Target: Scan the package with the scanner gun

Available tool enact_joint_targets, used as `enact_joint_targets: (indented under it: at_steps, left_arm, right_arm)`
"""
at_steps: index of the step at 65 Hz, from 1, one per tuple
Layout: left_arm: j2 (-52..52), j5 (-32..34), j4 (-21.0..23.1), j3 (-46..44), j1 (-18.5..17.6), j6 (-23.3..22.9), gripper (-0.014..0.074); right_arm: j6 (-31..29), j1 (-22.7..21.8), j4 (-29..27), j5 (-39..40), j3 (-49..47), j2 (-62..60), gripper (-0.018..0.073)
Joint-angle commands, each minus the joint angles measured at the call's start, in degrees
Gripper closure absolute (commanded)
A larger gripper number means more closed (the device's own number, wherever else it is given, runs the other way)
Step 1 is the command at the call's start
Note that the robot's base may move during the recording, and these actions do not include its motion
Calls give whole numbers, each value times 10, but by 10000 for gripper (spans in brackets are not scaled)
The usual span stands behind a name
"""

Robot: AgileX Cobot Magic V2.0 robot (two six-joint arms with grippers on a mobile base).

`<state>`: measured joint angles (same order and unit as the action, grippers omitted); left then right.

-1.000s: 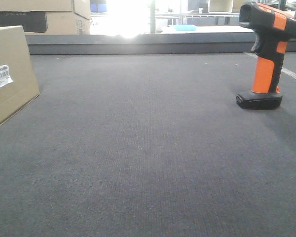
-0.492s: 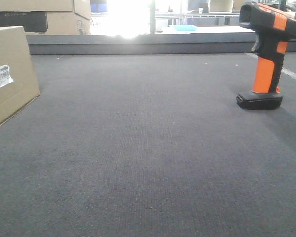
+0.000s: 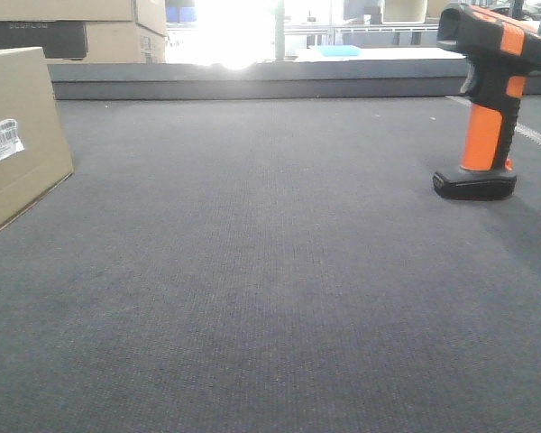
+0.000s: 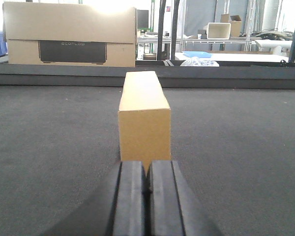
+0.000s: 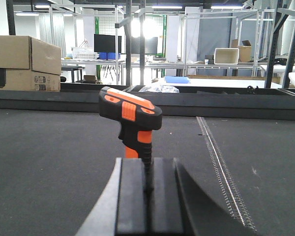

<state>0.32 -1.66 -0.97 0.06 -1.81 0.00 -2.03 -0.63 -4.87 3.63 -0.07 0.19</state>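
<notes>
Package [image 3: 18, 135]: closed brown box at the surface's left edge, white barcode label [image 3: 3, 139] facing inward (contents hidden).
Left end effector [image 4: 146, 194]: pads pressed together, empty, aimed at the package's end.
Surface [image 3: 270, 271]: dark grey mat, wide open middle.
Scanner gun [image 3: 487, 99]: upright on its base, far right.
Right end effector [image 5: 146, 196]: closed, empty, on the near side of the scanner.

Strong backlight blows out the windows behind the bench [image 3: 252, 271] in the front view, washing the far edge. Wrist views are evenly lit; both end effectors are in focus.
</notes>
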Motion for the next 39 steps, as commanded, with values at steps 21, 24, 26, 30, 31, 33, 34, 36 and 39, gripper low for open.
enact_joint_targets:
  at_steps: [21,24,26,30,31,33,34,36,39]
  left_arm:
    - [-3,11,4,-1,1,0,707]
    - [-3,11,4,-1,1,0,707]
    - [-3,11,4,-1,1,0,707]
    - [-3,11,4,-1,1,0,707]
    - [-3,11,4,-1,1,0,707]
    - [-3,11,4,-1,1,0,707]
    - [-3,11,4,-1,1,0,707]
    - [-3,11,4,-1,1,0,707]
    - [-3,11,4,-1,1,0,707]
  right_arm:
    - [-2,-3,-2,15,1,-2,721]
    - [-2,-3,-2,15,1,-2,721]
    - [-2,-3,-2,15,1,-2,721]
    - [-2,-3,-2,15,1,-2,721]
    - [-2,-3,-2,15,1,-2,721]
    - [-2,-3,-2,15,1,-2,721]
    - [-2,-3,-2,15,1,-2,721]
    - [-2,-3,-2,15,1,-2,721]
    - [-2,-3,-2,15,1,-2,721]
